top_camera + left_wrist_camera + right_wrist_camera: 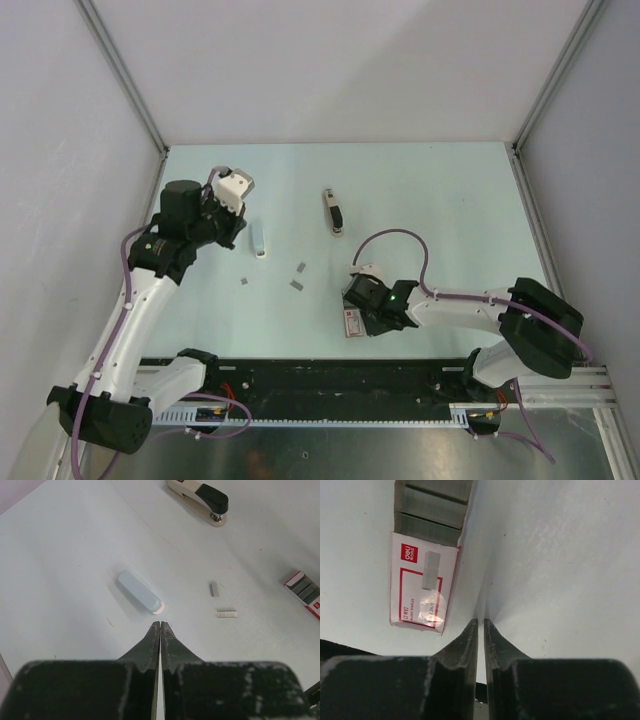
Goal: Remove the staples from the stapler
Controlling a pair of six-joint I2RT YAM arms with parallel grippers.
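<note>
The stapler (333, 211) lies shut at the back middle of the table, beige with a black top (200, 500). Short grey strips of staples (297, 285) lie loose on the table in front of it, two of them in the left wrist view (227, 613). My left gripper (238, 230) (160, 623) is shut and empty, hanging just short of a pale blue oblong piece (140, 591). My right gripper (362, 303) (480, 621) is low over the table with its jaws almost together. Nothing shows between them. It stands just right of the staple box.
A red-and-white staple box (352, 318) (422, 580) lies open near the front, with rows of staples inside. The pale blue piece (258, 240) lies left of centre. White walls enclose the table on three sides.
</note>
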